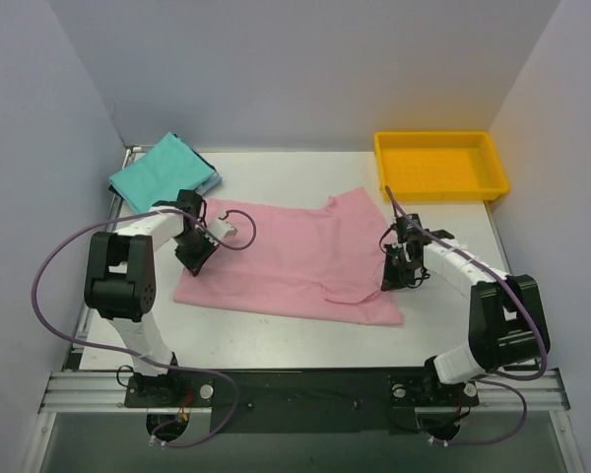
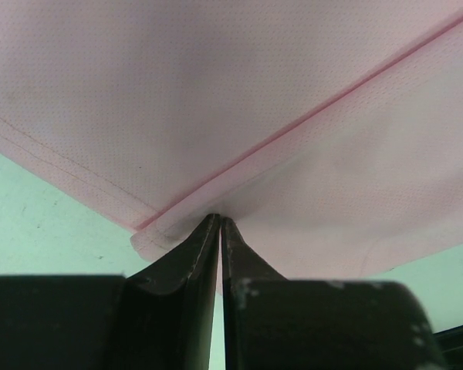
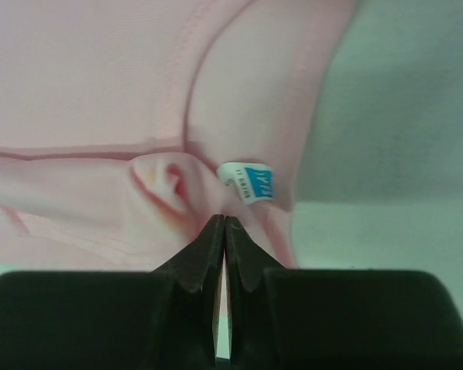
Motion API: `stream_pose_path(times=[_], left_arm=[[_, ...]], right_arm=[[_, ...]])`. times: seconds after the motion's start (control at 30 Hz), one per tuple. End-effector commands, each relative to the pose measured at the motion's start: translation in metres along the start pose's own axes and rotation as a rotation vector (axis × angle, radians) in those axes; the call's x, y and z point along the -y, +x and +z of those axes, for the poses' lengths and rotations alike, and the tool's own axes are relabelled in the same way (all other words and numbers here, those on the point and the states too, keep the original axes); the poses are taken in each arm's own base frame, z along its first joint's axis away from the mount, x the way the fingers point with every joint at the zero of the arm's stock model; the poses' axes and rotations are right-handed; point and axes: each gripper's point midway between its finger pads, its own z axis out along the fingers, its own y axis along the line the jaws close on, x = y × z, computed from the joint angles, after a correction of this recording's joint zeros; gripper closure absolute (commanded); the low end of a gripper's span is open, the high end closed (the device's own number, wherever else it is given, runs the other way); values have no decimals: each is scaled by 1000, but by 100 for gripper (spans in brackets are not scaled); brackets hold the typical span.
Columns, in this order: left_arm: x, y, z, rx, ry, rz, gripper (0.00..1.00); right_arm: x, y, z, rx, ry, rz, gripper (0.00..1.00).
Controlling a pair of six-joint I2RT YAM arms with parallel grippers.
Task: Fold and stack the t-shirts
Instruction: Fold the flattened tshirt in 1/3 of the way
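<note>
The light pink t-shirt (image 1: 295,256) lies spread on the table's middle. My left gripper (image 1: 195,258) is at its left edge. In the left wrist view (image 2: 219,220) the jaws are shut, with the pink hem (image 2: 255,92) pinched at their tips. My right gripper (image 1: 394,274) is at the shirt's right edge. In the right wrist view (image 3: 224,220) the jaws are shut on bunched pink cloth (image 3: 85,77) beside a small blue-and-white label (image 3: 247,183). The teal-green t-shirt (image 1: 163,169) lies folded at the back left. The blue t-shirt's edge (image 1: 213,183) shows under it.
A yellow plastic tray (image 1: 440,166) stands at the back right. White walls close the table on the left, back and right. Purple cables loop off both arms. Bare table (image 1: 305,177) lies behind the pink shirt.
</note>
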Motion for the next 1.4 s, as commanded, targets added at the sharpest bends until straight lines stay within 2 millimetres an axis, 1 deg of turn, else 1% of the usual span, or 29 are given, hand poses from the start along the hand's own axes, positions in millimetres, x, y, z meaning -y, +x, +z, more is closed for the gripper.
stream_pose_path(times=[0.0, 0.03, 0.07, 0.1, 0.13, 0.2, 0.27, 0.3, 0.33, 0.37, 0.5, 0.6, 0.63, 0.67, 0.7, 0.73, 0.77, 0.83, 0.87, 0.9, 0.93, 1.0, 1.1, 1.13, 1.17, 1.2, 1.23, 1.3, 1.37], left_arm=[[-6, -6, -11, 38, -14, 13, 83], [-3, -8, -14, 51, -1, 23, 82], [-1, -10, -19, 69, 4, 28, 82], [2, -12, -23, 82, 17, 34, 81], [2, -15, -29, 101, 15, 41, 80], [7, -20, -39, 131, 32, 46, 77], [8, -24, -48, 153, 33, 47, 74], [10, -25, -52, 162, 32, 50, 73], [9, -24, -53, 163, 28, 49, 73], [9, -24, -55, 162, 24, 53, 71], [5, -17, -50, 131, 7, 61, 69], [2, -12, -44, 113, 3, 47, 69], [1, -10, -43, 107, 3, 44, 69], [0, -6, -41, 98, 5, 36, 68], [-1, -4, -39, 94, 8, 35, 67], [-1, 0, -38, 87, 12, 37, 66], [0, 2, -39, 86, 17, 42, 65], [5, 6, -41, 90, 28, 89, 59], [10, 8, -41, 96, 49, 128, 55], [14, 7, -45, 119, 49, 152, 53], [19, 8, -43, 131, 71, 195, 47], [25, 10, -44, 157, 78, 267, 41], [30, 25, -38, 136, 69, 401, 36], [30, 29, -38, 123, 68, 432, 34], [32, 37, -34, 100, 79, 480, 33], [33, 43, -33, 78, 84, 495, 33], [36, 48, -29, 63, 101, 525, 32], [35, 55, -23, 34, 94, 548, 32], [32, 61, -16, 11, 78, 545, 32]], right_arm=[[20, -9, -19, 22, 58, 26, 100], [21, -9, -25, 17, 69, -2, 100], [14, -20, -36, 58, 58, -23, 100], [9, -21, -42, 63, 54, -47, 100], [2, -27, -51, 95, 41, -63, 100], [-10, -29, -62, 144, 20, -80, 100], [-26, -32, -65, 195, -28, -82, 100], [-41, -37, -64, 226, -81, -84, 100], [-45, -34, -59, 231, -107, -80, 100], [-56, -40, -57, 253, -157, -70, 100], [-66, -34, -28, 184, -185, -95, 100], [-57, -20, -8, 115, -157, -83, 100], [-49, -10, 1, 76, -134, -67, 100], [-43, -6, 5, 60, -118, -41, 100], [-35, 6, 12, 27, -96, -24, 100], [-29, 9, 14, 21, -81, 3, 100], [-23, 17, 17, 4, -64, 12, 100], [-18, 22, 19, -1, -46, 15, 100], [-18, 21, 20, 0, -49, 5, 100], [-19, 20, 21, -3, -48, 4, 100], [-19, 18, 21, -3, -49, -2, 100], [-19, 13, 21, -6, -38, -9, 100], [-14, -1, 12, 12, -15, -6, 100], [-9, 1, 8, -4, 9, -12, 100], [-8, -8, 0, 20, 14, -22, 100], [-3, -6, -7, 7, 44, -26, 100], [-4, -14, -19, 44, 46, -30, 94], [5, -16, -40, 90, 93, 5, 82], [14, -7, -52, 109, 103, 84, 76]])
